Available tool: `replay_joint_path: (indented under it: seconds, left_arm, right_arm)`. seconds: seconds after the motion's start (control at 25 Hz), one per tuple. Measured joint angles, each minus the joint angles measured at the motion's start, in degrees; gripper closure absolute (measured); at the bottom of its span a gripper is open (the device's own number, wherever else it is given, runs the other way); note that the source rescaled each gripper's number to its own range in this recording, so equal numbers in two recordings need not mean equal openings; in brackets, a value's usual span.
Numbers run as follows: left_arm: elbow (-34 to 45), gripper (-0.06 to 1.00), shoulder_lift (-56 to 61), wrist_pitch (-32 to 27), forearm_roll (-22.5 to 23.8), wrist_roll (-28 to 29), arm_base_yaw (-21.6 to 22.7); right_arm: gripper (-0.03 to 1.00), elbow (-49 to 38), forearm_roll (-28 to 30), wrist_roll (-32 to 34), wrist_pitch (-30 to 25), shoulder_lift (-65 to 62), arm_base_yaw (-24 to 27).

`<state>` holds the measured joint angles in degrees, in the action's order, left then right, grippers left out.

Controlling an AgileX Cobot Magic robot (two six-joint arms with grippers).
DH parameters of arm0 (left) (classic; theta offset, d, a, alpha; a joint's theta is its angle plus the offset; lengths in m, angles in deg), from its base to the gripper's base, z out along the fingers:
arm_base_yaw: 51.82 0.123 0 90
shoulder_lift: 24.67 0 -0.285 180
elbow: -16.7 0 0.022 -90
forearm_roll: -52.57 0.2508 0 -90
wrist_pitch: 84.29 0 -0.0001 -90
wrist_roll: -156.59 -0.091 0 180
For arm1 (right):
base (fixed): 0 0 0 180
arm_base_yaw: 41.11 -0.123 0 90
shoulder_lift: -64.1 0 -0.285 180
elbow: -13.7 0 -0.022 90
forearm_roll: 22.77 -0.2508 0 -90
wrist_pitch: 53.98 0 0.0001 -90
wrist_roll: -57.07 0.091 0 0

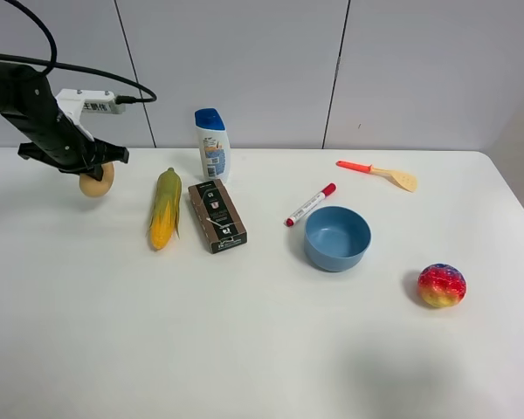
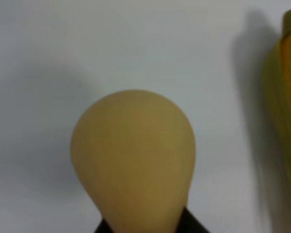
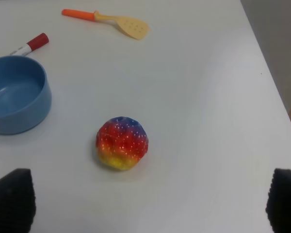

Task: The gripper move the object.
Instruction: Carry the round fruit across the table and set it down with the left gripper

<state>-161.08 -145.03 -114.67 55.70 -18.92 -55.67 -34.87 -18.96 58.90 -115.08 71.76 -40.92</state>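
The object, a tan-orange egg-shaped ball [image 1: 97, 182], is at the far left back of the white table [image 1: 244, 349]. My left gripper [image 1: 94, 162], black with cables, is shut on it from above. In the left wrist view the ball [image 2: 133, 160] fills the middle, with the black fingertips [image 2: 191, 224] just showing under it. I cannot tell whether the ball touches the table. My right gripper [image 3: 148, 204] is open and empty, its two black fingertips [image 3: 12, 199] wide apart. The right arm is out of the exterior high view.
A yellow corn cob [image 1: 165, 208] lies right of the object, then a dark box [image 1: 217, 216] and a white bottle with a blue cap [image 1: 212, 144]. A red marker [image 1: 310, 204], blue bowl [image 1: 336, 237], orange-handled spatula [image 1: 380, 172] and rainbow ball [image 1: 442, 285] lie on the right.
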Motion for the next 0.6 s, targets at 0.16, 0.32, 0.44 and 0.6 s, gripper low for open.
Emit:
replay_joint_path:
  seconds: [0.16,0.32,0.44,0.6]
  left_arm:
    - [0.00,0.94,-2.52,0.47,-2.04,0.94,0.04]
    - [0.65,0.94,-4.97,1.41,-3.13,2.04,0.04]
    - [2.76,0.94,-6.53,4.39,-3.74,2.11,0.04]
    - [5.32,0.91,-6.61,9.06,-3.74,1.90,0.04]
  right_arm:
    - [-0.03,0.00,0.00,0.00,0.00,0.00,0.00]
    - [-0.03,0.00,0.00,0.00,0.00,0.00,0.00]
    - [-0.03,0.00,0.00,0.00,0.00,0.00,0.00]
    - [-0.03,0.00,0.00,0.00,0.00,0.00,0.00]
